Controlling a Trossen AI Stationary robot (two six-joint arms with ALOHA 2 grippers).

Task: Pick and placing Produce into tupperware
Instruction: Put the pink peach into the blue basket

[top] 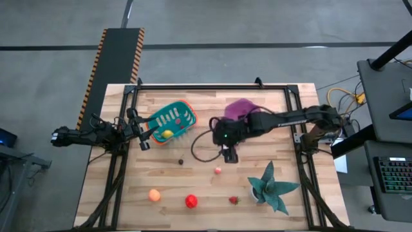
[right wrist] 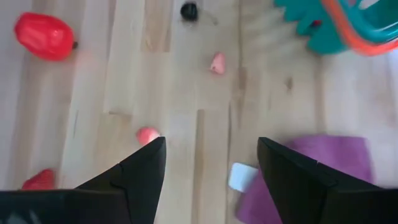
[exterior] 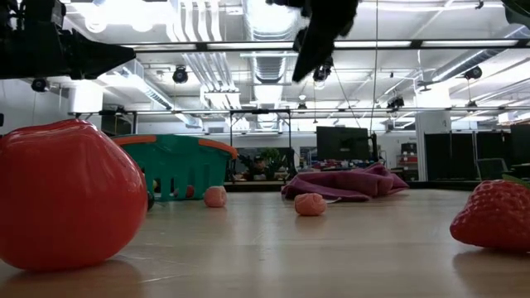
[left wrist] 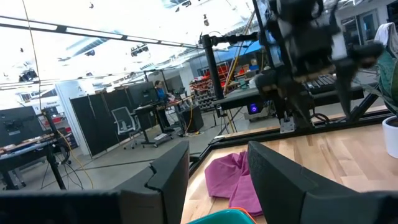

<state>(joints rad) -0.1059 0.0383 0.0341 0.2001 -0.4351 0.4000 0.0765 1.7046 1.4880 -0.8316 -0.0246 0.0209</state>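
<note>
Two dark arms reach over the wooden tabletop (top: 193, 174). The left gripper (top: 145, 136) is at the left side, right at the near end of the teal basket (top: 170, 119) with the orange rim. Its fingers (left wrist: 171, 174) are a little way apart, with the basket's rim showing well below them. They are not pinching the rim.

The basket sits tilted toward the back left of the tabletop. A yellow fruit (top: 167, 134) lies inside it, close to the left gripper.

The right gripper (top: 230, 153) hangs above the middle of the tabletop, up in the air. Its fingers (right wrist: 146, 168) are spread wide and hold nothing. A purple cloth (top: 239, 107) lies behind it, near the back edge.

The other toy food is scattered on the bare wood. A small pink piece (top: 218, 170) lies just in front of the right gripper. A tiny dark bit (top: 181, 162) lies between the basket and the front row. Along the front, an orange ball (top: 154, 194) sits on the left, and a red pepper (top: 191, 201) is next to it. A small red strawberry (top: 234, 200) is farther right. A teal spiky plant (top: 271, 187) stands at the front right corner.
</note>
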